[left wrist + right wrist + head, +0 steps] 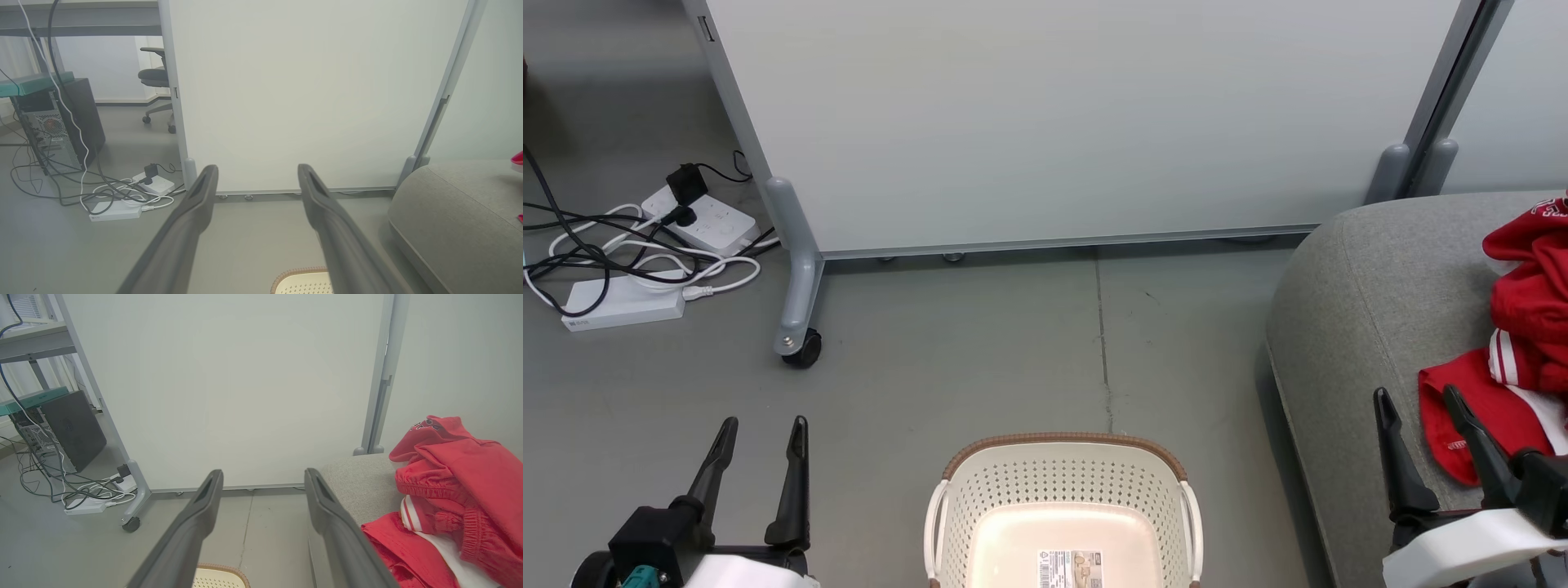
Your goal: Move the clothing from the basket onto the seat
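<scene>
Head view shows a grey floor carrying the basket near centre, the clothing heaped on the seat at right, a wheeled partition far behind, power strips far left, and the left pincer and right pincer released.

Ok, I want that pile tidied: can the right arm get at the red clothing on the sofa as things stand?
Probably yes. The right gripper, jaws open, sits just beside the clothing on the seat, and nothing stands between them.
</scene>
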You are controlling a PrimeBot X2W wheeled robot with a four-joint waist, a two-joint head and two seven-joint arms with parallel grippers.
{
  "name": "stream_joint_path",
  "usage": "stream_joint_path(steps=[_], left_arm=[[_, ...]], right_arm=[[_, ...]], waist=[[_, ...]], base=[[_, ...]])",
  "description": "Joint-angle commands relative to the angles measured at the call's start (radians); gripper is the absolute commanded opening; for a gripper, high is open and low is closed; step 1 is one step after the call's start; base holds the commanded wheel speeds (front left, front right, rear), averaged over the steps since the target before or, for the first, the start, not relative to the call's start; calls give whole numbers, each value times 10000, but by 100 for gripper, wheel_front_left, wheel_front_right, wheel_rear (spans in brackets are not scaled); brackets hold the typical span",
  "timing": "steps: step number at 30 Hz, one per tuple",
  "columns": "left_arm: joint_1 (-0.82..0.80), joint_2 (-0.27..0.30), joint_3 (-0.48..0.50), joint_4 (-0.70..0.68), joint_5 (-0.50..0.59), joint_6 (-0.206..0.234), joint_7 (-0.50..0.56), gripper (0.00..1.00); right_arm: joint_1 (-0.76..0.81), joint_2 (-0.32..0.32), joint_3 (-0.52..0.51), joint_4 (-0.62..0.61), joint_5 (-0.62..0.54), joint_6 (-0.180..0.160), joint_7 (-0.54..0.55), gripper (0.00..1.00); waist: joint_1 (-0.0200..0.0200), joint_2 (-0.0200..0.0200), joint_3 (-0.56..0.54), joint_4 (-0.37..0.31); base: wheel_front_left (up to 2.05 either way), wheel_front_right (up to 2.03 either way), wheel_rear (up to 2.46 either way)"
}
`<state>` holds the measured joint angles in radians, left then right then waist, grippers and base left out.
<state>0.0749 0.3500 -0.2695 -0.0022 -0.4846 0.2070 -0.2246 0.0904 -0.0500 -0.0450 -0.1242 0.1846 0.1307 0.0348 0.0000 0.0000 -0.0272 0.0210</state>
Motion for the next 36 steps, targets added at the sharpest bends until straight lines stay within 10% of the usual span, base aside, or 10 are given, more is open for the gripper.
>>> stream_joint_path(steps=[1, 17, 18, 36], left_arm=[[-31, 29, 17, 34, -51, 35, -7, 100], [-25, 36, -102, 145, -154, 84, 91, 100], [0, 1, -103, 132, -141, 55, 100, 0], [-1477, -702, 876, 1897, -2387, -678, 1079, 0]], right_arm=[[-2, -29, 14, 0, -1, 2, 37, 100], [106, -29, 50, 59, 136, 2, -14, 100], [16, 0, 67, 55, 72, 0, -1, 0], [-1283, 57, 31, 1861, 3061, 0, -160, 0]], waist=[[0, 0, -6, -3], [0, 0, -34, 43], [0, 0, -35, 42], [0, 0, 55, 7]], base=[[0, 0, 0], [0, 0, 0], [0, 0, 0], [0, 0, 0]])
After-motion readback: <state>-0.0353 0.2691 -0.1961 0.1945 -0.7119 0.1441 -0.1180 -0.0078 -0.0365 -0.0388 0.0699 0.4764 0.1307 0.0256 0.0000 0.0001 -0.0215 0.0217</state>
